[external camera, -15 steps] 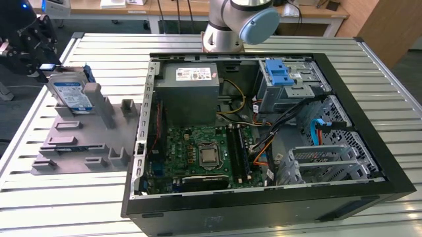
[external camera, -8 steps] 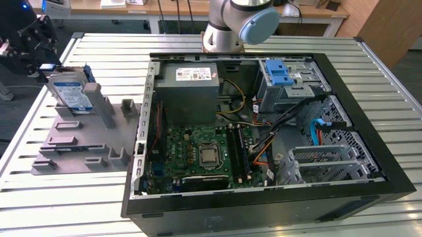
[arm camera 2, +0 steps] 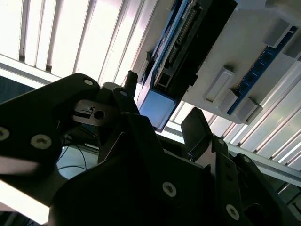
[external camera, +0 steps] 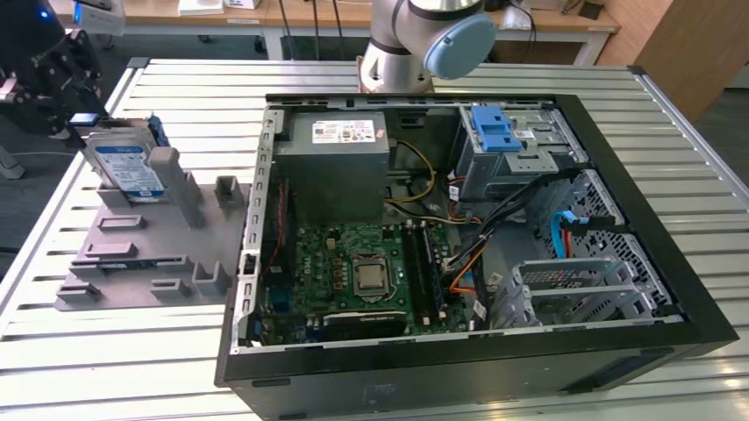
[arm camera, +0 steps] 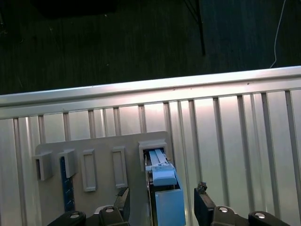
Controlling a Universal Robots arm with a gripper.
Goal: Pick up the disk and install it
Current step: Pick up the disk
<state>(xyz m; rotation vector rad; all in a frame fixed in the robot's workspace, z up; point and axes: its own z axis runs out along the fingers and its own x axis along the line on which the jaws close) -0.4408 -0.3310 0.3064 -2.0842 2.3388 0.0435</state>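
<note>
Standing on edge in a slot of the grey fixture plate (external camera: 140,254), the disk (external camera: 126,168) leans slightly, its blue-and-white label facing the camera in the exterior view. The gripper (external camera: 65,105) hangs at the disk's upper end, away from the case.

In the first wrist view, the gripper (arm camera: 162,197) has its jaws spread wide, and the disk (arm camera: 165,207) sits between them. Its blue rail end lies roughly midway in the gap. A strip of the fixture plate (arm camera: 101,146) shows between the disk and one finger (arm camera: 123,200), and bare slatted table (arm camera: 225,141) shows between it and the other. Neither finger touches the disk.

The second wrist view agrees: the gripper (arm camera 2: 162,101) straddles the pale blue end face of the disk (arm camera 2: 155,106), with one fingertip (arm camera 2: 130,80) just beside one edge and the other fingertip (arm camera 2: 195,125) standing apart from the opposite edge. Beyond the jaws, the disk's dark underside and connector row run away from the fingers.

Nothing is pinched; the disk rests in its fixture slot.
</note>
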